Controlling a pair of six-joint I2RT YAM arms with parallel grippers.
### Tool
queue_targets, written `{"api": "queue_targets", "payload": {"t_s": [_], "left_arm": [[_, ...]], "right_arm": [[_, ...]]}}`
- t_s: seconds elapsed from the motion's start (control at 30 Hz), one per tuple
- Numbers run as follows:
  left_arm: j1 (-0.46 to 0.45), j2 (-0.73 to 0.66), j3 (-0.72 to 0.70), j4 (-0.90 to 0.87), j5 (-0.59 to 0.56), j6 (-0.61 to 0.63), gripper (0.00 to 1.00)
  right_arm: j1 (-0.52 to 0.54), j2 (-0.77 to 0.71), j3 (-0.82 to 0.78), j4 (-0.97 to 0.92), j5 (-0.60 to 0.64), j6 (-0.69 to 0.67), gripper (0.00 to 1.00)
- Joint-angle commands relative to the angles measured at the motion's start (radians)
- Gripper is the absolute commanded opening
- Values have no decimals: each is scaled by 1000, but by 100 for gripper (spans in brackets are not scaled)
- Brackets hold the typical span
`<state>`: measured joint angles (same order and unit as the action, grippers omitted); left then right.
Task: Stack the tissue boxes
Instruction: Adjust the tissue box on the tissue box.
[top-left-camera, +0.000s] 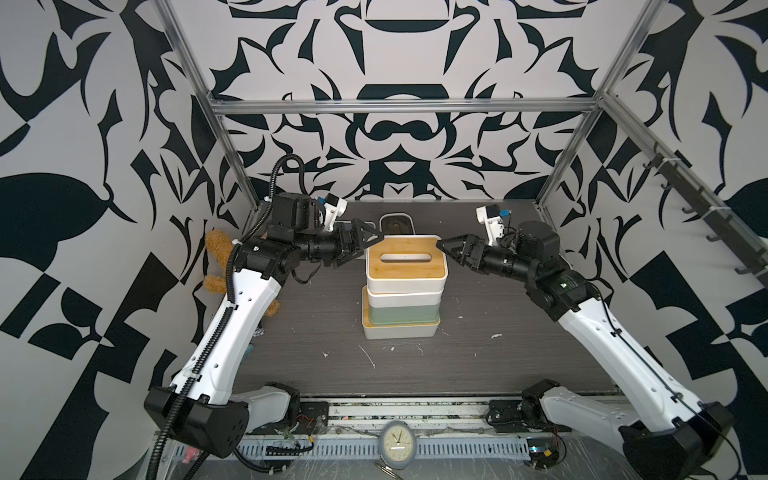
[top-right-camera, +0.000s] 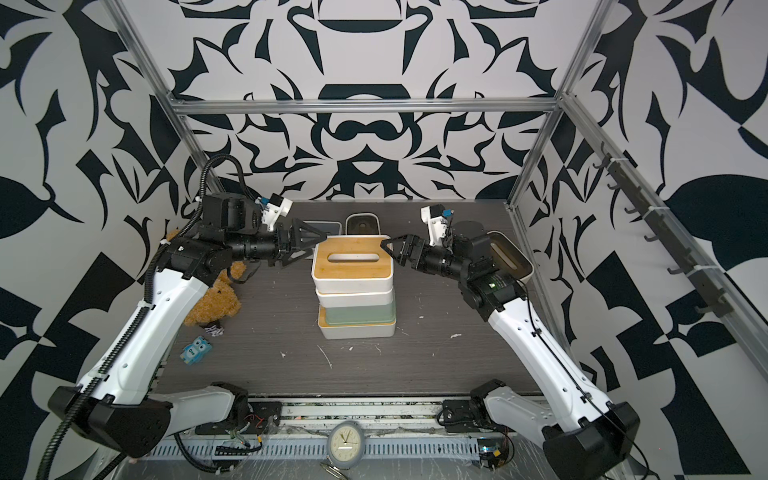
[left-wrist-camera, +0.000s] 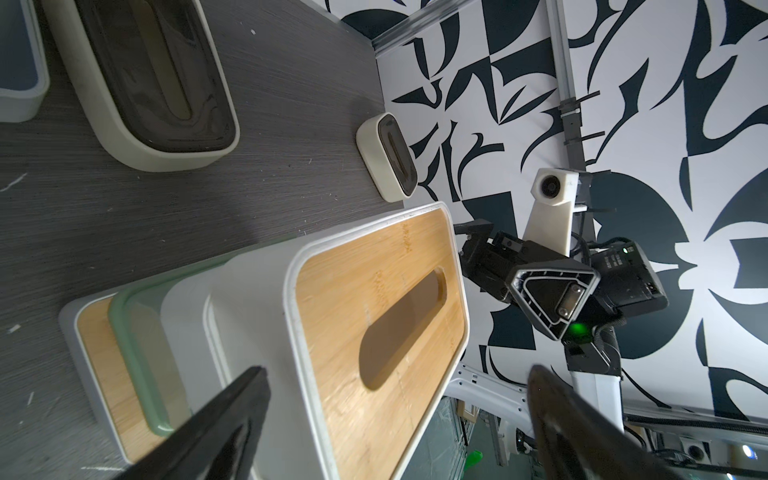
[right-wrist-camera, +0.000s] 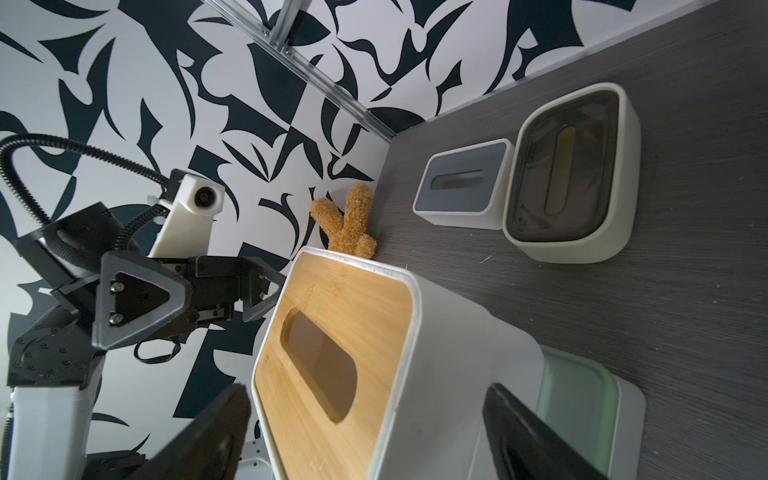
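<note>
A: In both top views, logging four-box stack (top-left-camera: 401, 309) mid-table (top-left-camera: 519, 332), left gripper (top-left-camera: 360, 252) and right gripper (top-left-camera: 449, 254) at top box's (top-left-camera: 405, 272) ends, jaws spread.
B: Left wrist: confirming wide fingers, top box between; contact unclear.
A: Right wrist: same; grey-lidded box (right-wrist-camera: 465, 183), cream box (right-wrist-camera: 569, 174) standing apart.

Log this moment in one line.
stack: four boxes | left pincer: open, at top box | right pincer: open, opposite end | loose: grey box, two cream boxes

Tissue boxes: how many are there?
7. Four stacked centrally: bamboo top box, white box, mint box, bamboo bottom box. Behind: grey box, cream box. Second cream box by the right arm. Arms could hide more.
</note>
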<state>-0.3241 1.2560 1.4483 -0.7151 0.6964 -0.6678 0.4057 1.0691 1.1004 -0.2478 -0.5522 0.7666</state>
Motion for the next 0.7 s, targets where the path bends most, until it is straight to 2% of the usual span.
{"api": "queue_targets", "payload": {"t_s": [0.0,0.23,0.43,0.57,0.67], "left_arm": [[-2,-35,46,-46,-77,45,99],[31,-83,22,-64,-190,64,99],[62,-110,-21,-108,-331,78,99],[67,-112,-71,-107,-433,82,99],[76,-105,-108,-96,-569,11,99]], "right_arm": [[5,-40,67,-24,88,-59,91],[4,-44,112,-92,187,-114,91],[1,-23,157,-136,283,-144,91],[-11,2,185,-183,403,-160,92],[-19,29,217,-214,471,-146,94]]}}
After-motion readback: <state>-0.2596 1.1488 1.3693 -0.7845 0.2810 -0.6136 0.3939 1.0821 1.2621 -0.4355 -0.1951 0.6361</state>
